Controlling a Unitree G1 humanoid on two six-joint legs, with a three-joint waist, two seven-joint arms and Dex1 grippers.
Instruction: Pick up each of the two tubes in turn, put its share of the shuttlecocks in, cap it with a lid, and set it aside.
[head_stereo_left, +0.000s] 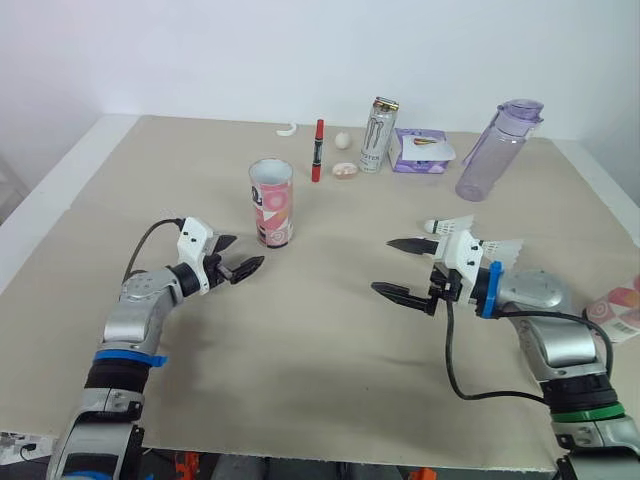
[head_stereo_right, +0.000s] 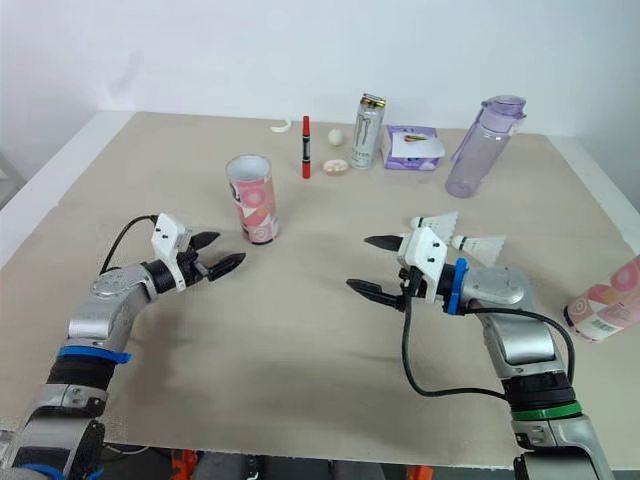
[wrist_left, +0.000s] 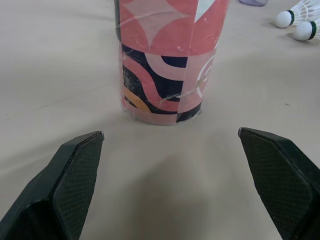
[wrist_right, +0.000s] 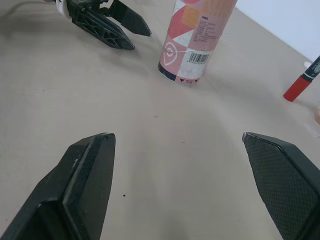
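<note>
On the beige worktop (head_stereo_left: 330, 340) tube pickup appears pending: left gripper (head_stereo_left: 246, 252) and right gripper (head_stereo_left: 383, 265) stand open and empty, so the left should advance and close around the upright tube (head_stereo_left: 271, 203).

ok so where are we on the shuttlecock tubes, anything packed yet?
Done: nothing yet. The upright tube stands uncapped, the second tube sits at the table's right edge, and two shuttlecocks lie loose on the table. In hand: nothing. The left gripper is open just short of the upright tube; the right gripper is open and empty. Left: loading, capping and setting aside both.
</note>
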